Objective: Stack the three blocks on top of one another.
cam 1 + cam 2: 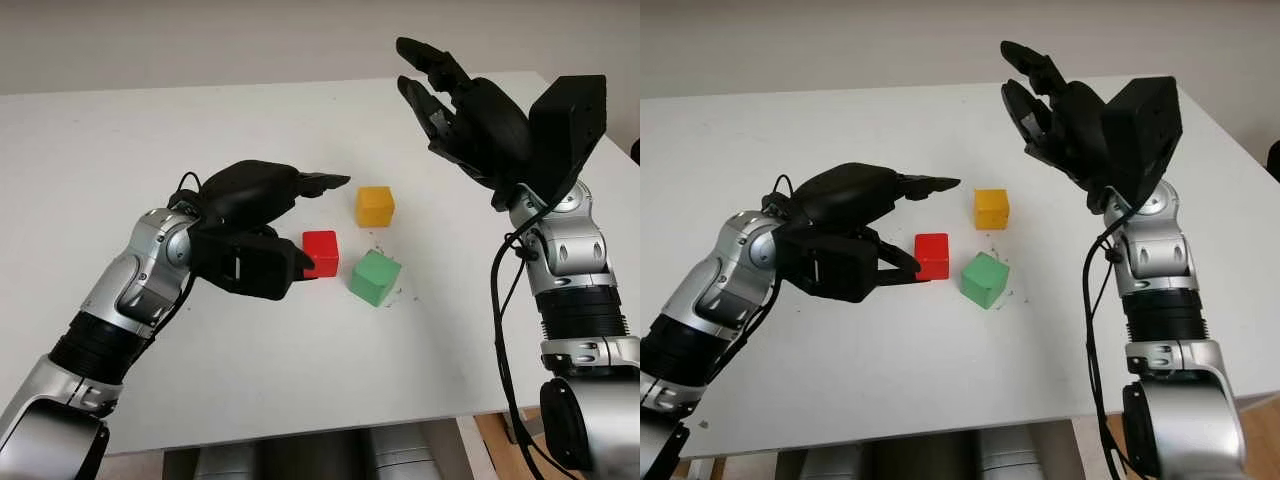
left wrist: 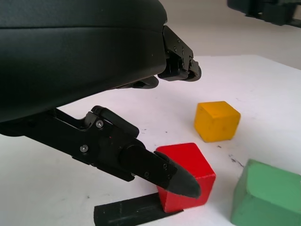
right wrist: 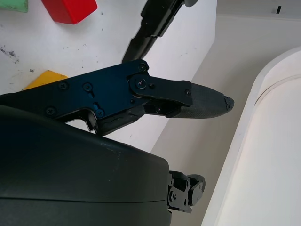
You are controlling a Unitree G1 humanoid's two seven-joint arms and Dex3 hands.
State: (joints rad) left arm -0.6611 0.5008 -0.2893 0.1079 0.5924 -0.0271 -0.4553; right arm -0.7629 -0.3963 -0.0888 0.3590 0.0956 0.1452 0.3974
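A red block [image 1: 322,252] sits on the white table [image 1: 150,130], with a green block [image 1: 375,277] just to its right and a yellow block [image 1: 375,206] behind the two. All three stand apart on the table surface. My left hand [image 1: 326,226] is open at the red block's left side. Its upper fingers [image 2: 181,70] reach over the block, and its thumb tip [image 2: 181,181] hangs in the air above the table. My right hand [image 1: 425,80] is open and raised high above the table's far right, holding nothing.
The table's front edge [image 1: 330,425] runs well below the blocks, and its right edge passes behind my right arm [image 1: 570,270]. Bare white surface stretches left of and behind the blocks.
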